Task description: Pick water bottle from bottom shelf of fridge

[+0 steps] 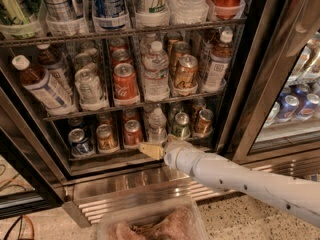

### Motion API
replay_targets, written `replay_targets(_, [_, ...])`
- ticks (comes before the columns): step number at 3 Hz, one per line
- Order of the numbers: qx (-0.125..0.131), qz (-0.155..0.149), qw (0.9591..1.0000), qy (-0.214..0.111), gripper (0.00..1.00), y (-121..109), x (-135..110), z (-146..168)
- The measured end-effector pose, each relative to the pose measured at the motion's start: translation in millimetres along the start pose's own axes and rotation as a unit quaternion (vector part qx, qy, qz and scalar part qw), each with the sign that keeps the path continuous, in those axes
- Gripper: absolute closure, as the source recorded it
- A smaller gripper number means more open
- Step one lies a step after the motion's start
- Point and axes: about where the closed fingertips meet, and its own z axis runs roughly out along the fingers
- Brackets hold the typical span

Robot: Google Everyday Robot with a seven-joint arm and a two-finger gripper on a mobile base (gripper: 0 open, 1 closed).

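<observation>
One end effector point(151, 150) hangs at the front edge of the bottom shelf point(100, 158); it is spread open. Just above it stands the water bottle point(157, 125), flanked by a red can point(133, 132) and a green can point(181, 124).

clear, white-capped water bottle point(157, 126) (tan gripper point(149, 150) just in front).

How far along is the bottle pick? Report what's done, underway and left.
Done: the gripper is at the bottom shelf of the fridge, just below the water bottle. In hand: the approach; nothing gripped. Left: grasp the bottle among the cans and withdraw it.
</observation>
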Motion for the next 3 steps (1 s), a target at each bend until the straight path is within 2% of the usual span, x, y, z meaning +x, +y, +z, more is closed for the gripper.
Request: replay_targets(3, [0.025, -0.025, 0.9992, -0.018, 0.26, -17.2, -15.9, 6.6])
